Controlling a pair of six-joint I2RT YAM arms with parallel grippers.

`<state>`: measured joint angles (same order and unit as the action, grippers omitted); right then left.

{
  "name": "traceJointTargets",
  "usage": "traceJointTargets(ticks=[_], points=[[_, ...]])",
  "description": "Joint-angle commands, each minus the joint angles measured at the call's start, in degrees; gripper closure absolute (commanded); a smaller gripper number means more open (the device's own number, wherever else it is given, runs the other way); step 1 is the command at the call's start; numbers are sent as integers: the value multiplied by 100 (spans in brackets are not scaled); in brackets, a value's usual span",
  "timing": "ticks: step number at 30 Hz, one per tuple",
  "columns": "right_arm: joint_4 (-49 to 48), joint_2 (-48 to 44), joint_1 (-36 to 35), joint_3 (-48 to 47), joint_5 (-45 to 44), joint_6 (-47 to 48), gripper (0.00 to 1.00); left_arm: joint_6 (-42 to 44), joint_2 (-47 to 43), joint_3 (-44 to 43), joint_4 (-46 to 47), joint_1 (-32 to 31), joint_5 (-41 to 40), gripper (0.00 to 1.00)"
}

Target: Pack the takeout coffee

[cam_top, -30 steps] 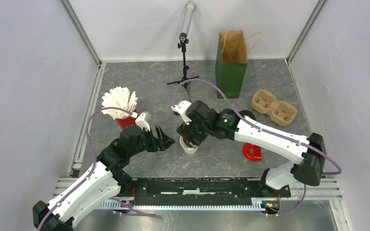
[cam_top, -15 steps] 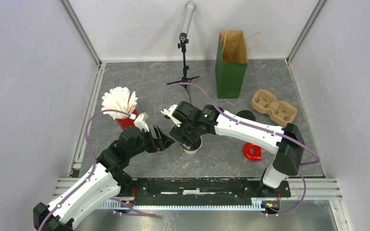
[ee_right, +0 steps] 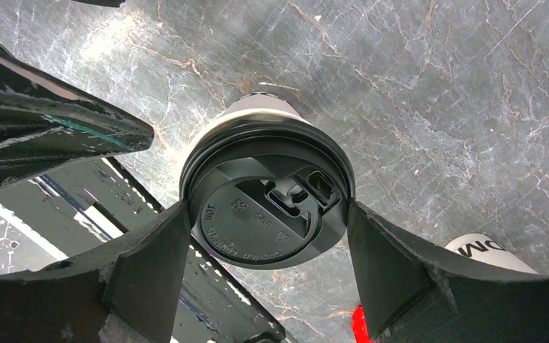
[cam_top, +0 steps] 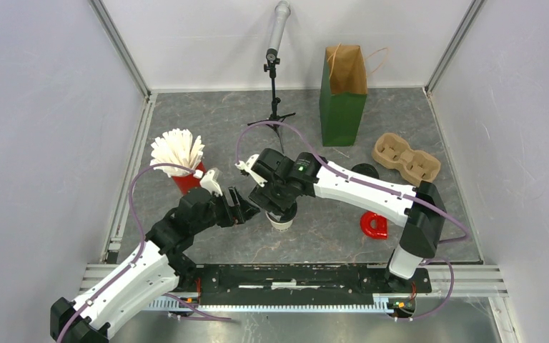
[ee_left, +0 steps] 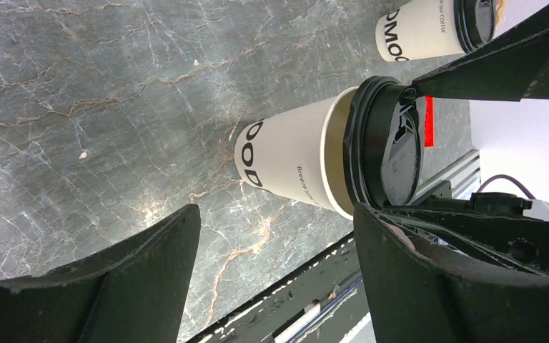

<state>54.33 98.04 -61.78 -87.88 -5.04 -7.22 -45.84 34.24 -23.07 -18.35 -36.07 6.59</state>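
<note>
A cream paper cup (cam_top: 280,221) stands mid-table. My right gripper (cam_top: 279,202) is straight above it, fingers closed on the edges of the round black lid (ee_right: 268,207), which rests slightly askew on the cup's rim (ee_left: 336,153). In the right wrist view the gripper (ee_right: 266,218) grips the lid on both sides. My left gripper (cam_top: 246,207) is open and empty just left of the cup; in the left wrist view (ee_left: 275,214) the cup (ee_left: 289,161) lies beyond its spread fingers. A second lidded cup (cam_top: 364,171) stands behind the right arm.
A tall green paper bag (cam_top: 343,89) stands open at the back. A brown cardboard carrier (cam_top: 406,158) lies at the right. A red cup of white sticks (cam_top: 179,161) is at the left. A red object (cam_top: 374,226) lies front right. A microphone stand (cam_top: 274,78) is at the back.
My right gripper has shifted left and settled over the cup with the lid; its elbow swung inward. My left gripper has stayed open beside the cup.
</note>
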Motion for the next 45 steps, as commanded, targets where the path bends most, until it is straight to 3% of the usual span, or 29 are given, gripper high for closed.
traceJointTargets(ticks=[1,15,26,30,35,37,45], points=[[219,31,-20,-409,-43,73,22,-118,-18,9,279,30,57,16],[257,268,-19,-467,244,127,22,-126,-33,48,310,30,125,16],[130,332,-21,-478,152,167,13,-101,-14,108,439,30,205,16],[36,286,-22,-469,157,169,11,66,15,127,597,28,433,12],[12,150,-19,-396,218,214,8,436,-29,110,692,30,727,0],[-33,43,-18,-339,258,267,2,484,-72,116,718,26,754,0],[-410,-685,-10,105,-52,319,2,530,-41,-1,755,30,839,0]])
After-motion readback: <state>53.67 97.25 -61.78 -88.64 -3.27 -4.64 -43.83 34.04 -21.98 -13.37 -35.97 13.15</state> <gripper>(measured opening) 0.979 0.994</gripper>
